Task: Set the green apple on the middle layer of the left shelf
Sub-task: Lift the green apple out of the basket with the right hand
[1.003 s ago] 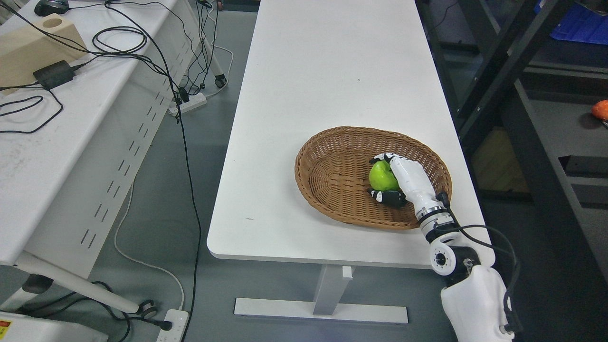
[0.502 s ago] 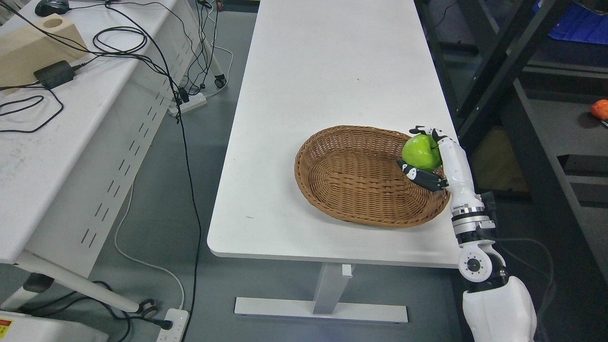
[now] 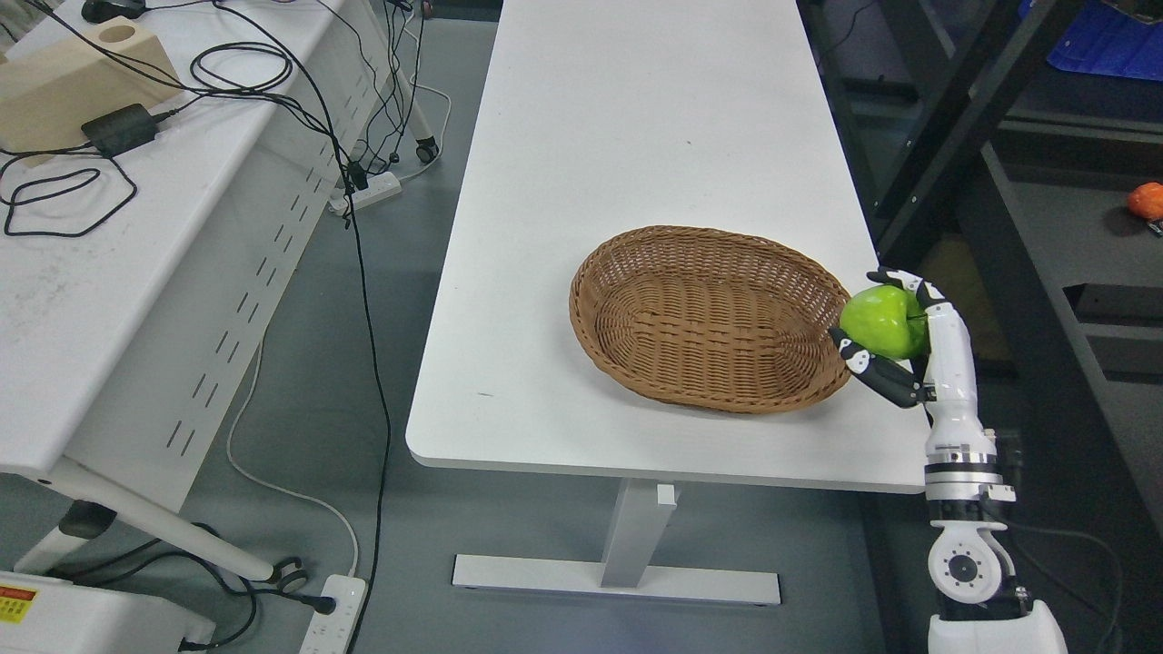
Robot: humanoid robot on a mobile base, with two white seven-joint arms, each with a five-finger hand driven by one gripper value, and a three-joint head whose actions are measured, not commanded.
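Here the right robot hand [image 3: 895, 331] is gripping the green apple [image 3: 881, 321], fingers curling around it. It is hovering just beside the basket [image 3: 713, 318], over the table [image 3: 627, 163] edge.

We see the green apple [image 3: 879, 320], glossy and round (a bright lime colour), lifted off the table and clasped in the right hand [image 3: 899, 341], just past the wicker basket's [image 3: 636, 272] right rim, with the dark shelf [image 3: 1027, 300] to its right.
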